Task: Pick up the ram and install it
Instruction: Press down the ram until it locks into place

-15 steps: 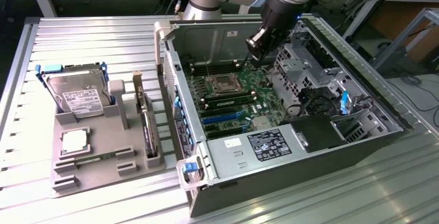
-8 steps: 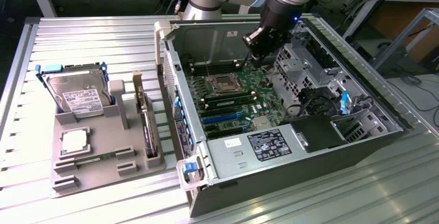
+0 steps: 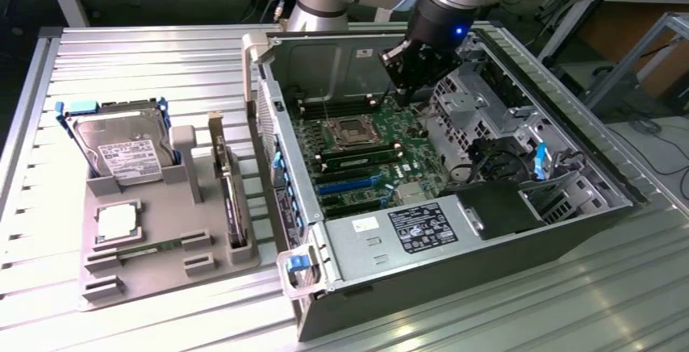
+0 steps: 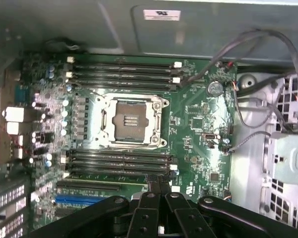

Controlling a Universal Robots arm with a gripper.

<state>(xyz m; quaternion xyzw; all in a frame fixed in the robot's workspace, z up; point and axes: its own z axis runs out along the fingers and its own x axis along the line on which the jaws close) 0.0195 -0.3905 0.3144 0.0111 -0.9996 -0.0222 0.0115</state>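
Over on the slatted metal bench (image 3: 560, 320), the gripper (image 3: 399, 94) is hanging inside the open computer case (image 3: 361, 249), its fingers (image 4: 153, 182) pressed together on nothing, tips just above the motherboard (image 3: 415, 166) near the processor socket (image 3: 352, 130). The ram (image 3: 357, 159) is sitting seated in a slot just beside that socket. A grey tray (image 3: 151, 199) carrying a hard drive (image 3: 119, 146) is resting by the bench's edge at the exterior view's left.

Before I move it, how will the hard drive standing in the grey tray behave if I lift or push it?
The hard drive looks like a rigid metal box, so probably stiff and heavy for its size. It stands on edge in the grey tray, so a push might tip it. Its smooth label face could be slippery.
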